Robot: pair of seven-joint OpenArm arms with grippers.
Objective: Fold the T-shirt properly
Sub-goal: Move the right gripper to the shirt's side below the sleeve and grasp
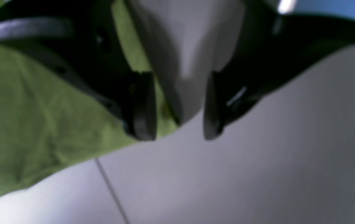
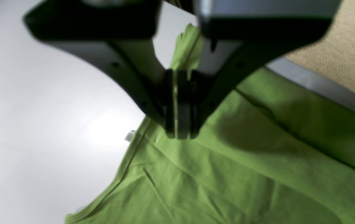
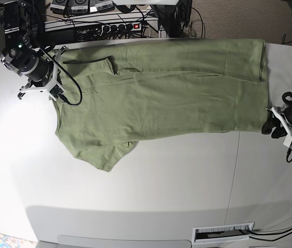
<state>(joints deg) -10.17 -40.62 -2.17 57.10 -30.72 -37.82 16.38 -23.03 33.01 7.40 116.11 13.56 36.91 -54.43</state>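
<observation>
Lengthwise, the T-shirt (image 3: 161, 93) is lying spread across the table (image 3: 135, 196) between both arms, the right gripper (image 2: 182, 130) hovering shut and empty above its collar end while the left gripper (image 1: 179, 130) is gaping empty beside the hem corner.

No legible text, brand, number or sign found anywhere. Small pale label (image 2: 130, 136) seen at the neck edge of the T-shirt (image 2: 227, 174), too blurred to read. Striped, barcode-like strip (image 3: 223, 233) noted at the table's (image 3: 151, 196) near edge, not readable either.
</observation>
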